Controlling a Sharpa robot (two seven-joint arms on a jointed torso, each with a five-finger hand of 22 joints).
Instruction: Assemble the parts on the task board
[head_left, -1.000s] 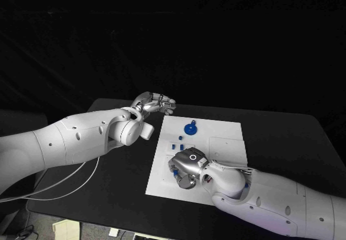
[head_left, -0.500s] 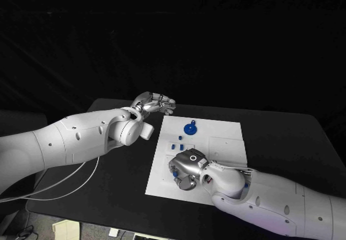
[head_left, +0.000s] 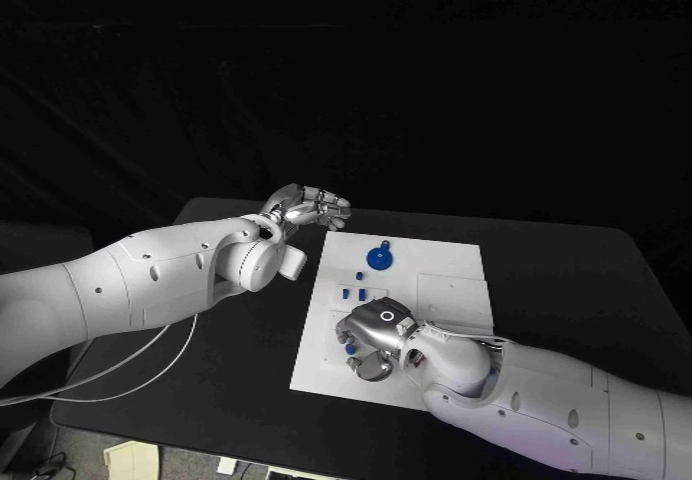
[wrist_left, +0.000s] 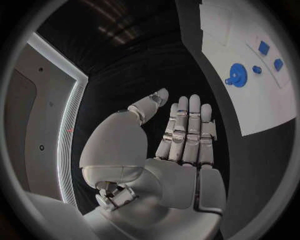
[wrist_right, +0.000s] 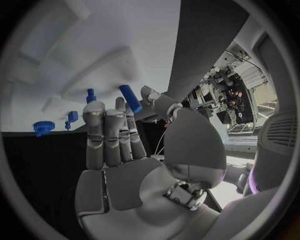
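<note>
The white task board (head_left: 450, 290) lies in the middle of the table. A blue gear (head_left: 379, 258) sits near its far edge, with small blue parts (head_left: 355, 292) just in front of it. My right hand (head_left: 372, 342) hovers low over the board's near left part. In the right wrist view a blue peg (wrist_right: 130, 98) stands free between its thumb and a fingertip, and another blue peg (wrist_right: 91, 95) stands on the board (wrist_right: 125, 30). My left hand (head_left: 306, 208) hangs past the board's far left corner, its fingers (wrist_left: 187, 125) straight and holding nothing. The left wrist view shows the gear (wrist_left: 237, 75).
The black table (head_left: 577, 270) stretches to the right of the board and along its left side. The board has raised white blocks and recesses (wrist_right: 106, 70) under my right hand. Beyond the table all is dark.
My right hand has barely moved, still at the peg. My left hand has stayed where it was.
</note>
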